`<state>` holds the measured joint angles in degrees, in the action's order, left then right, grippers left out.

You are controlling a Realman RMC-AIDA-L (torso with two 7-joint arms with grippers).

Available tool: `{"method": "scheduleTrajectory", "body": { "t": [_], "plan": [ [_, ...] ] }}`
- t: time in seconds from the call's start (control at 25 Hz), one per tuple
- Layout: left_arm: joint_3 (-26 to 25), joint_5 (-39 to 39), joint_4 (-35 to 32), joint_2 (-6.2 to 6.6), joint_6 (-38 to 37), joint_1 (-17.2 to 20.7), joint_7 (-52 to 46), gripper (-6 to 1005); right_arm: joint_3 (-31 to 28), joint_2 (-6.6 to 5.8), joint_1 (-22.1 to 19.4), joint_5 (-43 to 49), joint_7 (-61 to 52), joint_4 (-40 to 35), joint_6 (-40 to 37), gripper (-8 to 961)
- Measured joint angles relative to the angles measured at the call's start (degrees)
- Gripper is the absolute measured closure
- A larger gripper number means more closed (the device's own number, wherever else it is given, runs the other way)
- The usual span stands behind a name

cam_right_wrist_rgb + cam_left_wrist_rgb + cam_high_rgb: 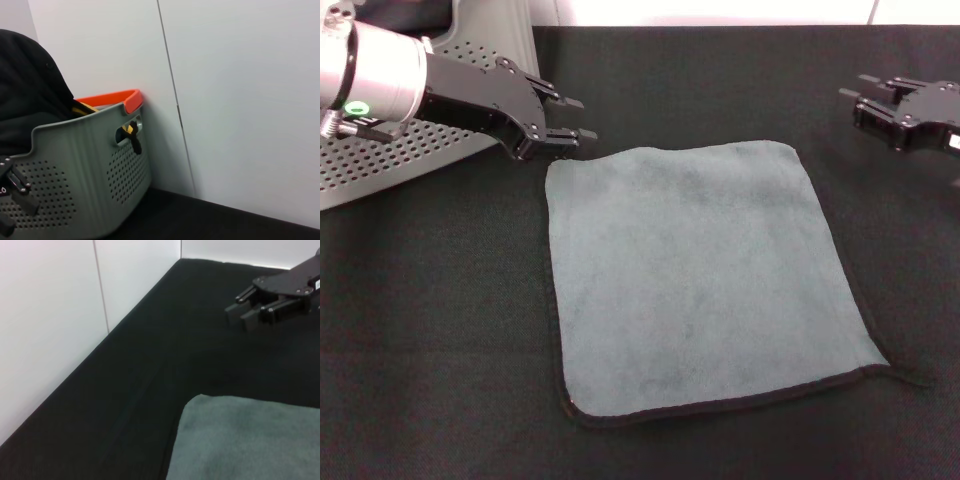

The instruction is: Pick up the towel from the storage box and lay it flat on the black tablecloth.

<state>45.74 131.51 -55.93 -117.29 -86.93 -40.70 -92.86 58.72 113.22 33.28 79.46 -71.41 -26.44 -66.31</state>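
The grey-green towel (pixel 690 270) lies spread flat on the black tablecloth (pixel 440 300) in the middle of the head view, its dark stitched border along the near edge. My left gripper (pixel 572 120) is open and empty, just beyond the towel's far left corner, in front of the storage box (pixel 410 150). My right gripper (pixel 860 90) is open and empty at the far right, apart from the towel. The left wrist view shows a towel corner (pixel 250 440) and the right gripper (pixel 245 312) over the cloth. The right wrist view shows the storage box (pixel 90 165).
A glossy black fabric bundle (pixel 25 75) and an orange-rimmed item (pixel 112 99) sit in the box. A white wall (pixel 50 315) runs along the table's far edge. Bare tablecloth (pixel 910 260) surrounds the towel on all sides.
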Motion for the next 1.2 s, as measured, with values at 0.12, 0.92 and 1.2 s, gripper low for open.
{"method": "scheduleTrajectory", "body": {
  "t": [0.12, 0.92, 1.2],
  "plan": [
    [0.0, -2.69, -1.21, 0.17, -2.45, 1.02, 0.32, 730, 0.02, -0.01, -1.44, 0.04, -0.01, -0.98, -2.9, 656],
    [0.96, -32.28, 21.88, 4.16, -29.27, 18.67, 37.38, 485, 23.47, 3.01, -5.82, -7.61, 2.15, -4.8, -34.13, 184],
    [0.91, -33.63, 22.85, 4.2, -29.26, 21.68, 40.42, 485, 23.95, 3.04, -5.58, -8.38, 2.18, -4.82, -34.1, 184]
  ]
}}
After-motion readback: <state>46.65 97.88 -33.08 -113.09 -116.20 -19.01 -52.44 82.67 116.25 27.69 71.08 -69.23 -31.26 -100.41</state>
